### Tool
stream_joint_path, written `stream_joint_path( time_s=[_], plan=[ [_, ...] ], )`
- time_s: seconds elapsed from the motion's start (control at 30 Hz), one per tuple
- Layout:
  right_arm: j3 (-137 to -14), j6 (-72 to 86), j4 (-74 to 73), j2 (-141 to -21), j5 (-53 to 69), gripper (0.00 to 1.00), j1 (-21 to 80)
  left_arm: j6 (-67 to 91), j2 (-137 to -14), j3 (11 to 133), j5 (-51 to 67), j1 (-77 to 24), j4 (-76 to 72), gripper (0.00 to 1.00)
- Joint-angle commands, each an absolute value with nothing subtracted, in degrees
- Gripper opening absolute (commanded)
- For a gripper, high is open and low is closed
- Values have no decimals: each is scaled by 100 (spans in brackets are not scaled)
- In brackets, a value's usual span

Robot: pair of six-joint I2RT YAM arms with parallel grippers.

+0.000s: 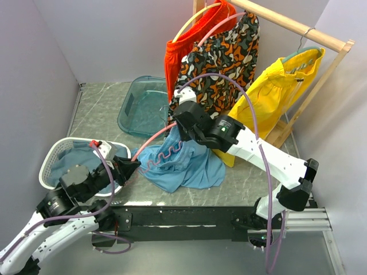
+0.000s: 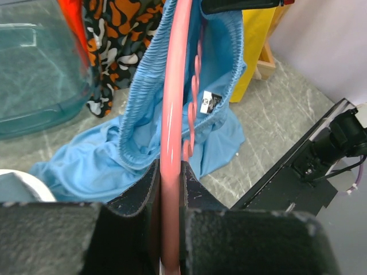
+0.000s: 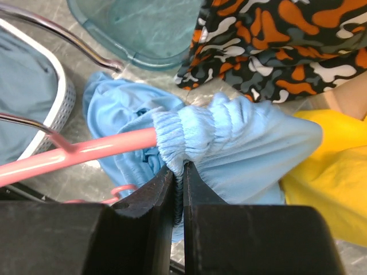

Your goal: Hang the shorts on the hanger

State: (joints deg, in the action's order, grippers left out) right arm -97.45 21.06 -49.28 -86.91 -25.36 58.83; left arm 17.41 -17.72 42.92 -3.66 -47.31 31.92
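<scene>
The light blue shorts (image 1: pixel 183 165) lie bunched on the table's front middle, their gathered waistband lifted. My right gripper (image 3: pixel 179 172) is shut on that waistband (image 3: pixel 189 137), holding it up over the table. The pink hanger (image 1: pixel 153 141) slants from my left gripper (image 1: pixel 133 166) up toward the right gripper, and its arm (image 3: pixel 86 150) runs into the waistband opening. In the left wrist view my left gripper (image 2: pixel 171 172) is shut on the hanger's pink bar (image 2: pixel 172 103), with the shorts (image 2: pixel 114 154) draped around it. The hanger's wavy lower bar (image 1: pixel 160 157) lies against the blue fabric.
A white mesh basket (image 1: pixel 54 154) with a dull blue cloth sits at the left. A teal clear bin (image 1: pixel 143 106) stands behind. On the wooden rail (image 1: pixel 298 26) hang red, patterned (image 1: pixel 221 63) and yellow shorts (image 1: pixel 281 86).
</scene>
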Motion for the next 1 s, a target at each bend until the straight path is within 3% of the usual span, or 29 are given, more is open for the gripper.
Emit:
stream_joint_path(
  time_s=[0.0, 0.53, 0.7, 0.87, 0.97],
  plan=[
    [-9957, 2233, -4500, -8428, -1978, 4, 6003, 1987, -1486, 4201, -45, -4702, 1652, 1],
    [-12602, 1986, -4403, -9492, -1099, 9, 6706, 1424, 156, 4439, 475, -3850, 1723, 1],
    [-12868, 2276, -4667, -9589, -1168, 27, 6706, 1573, 290, 4079, 1053, -3411, 1451, 1],
    [-11867, 2951, -4685, -8888, -1590, 55, 6697, 1547, 351, 3911, 1661, -2646, 1433, 1],
    [-11199, 3443, -4632, -8378, -1705, 64, 6645, 1635, 422, 3867, 1635, -2611, 1336, 1]
  ],
)
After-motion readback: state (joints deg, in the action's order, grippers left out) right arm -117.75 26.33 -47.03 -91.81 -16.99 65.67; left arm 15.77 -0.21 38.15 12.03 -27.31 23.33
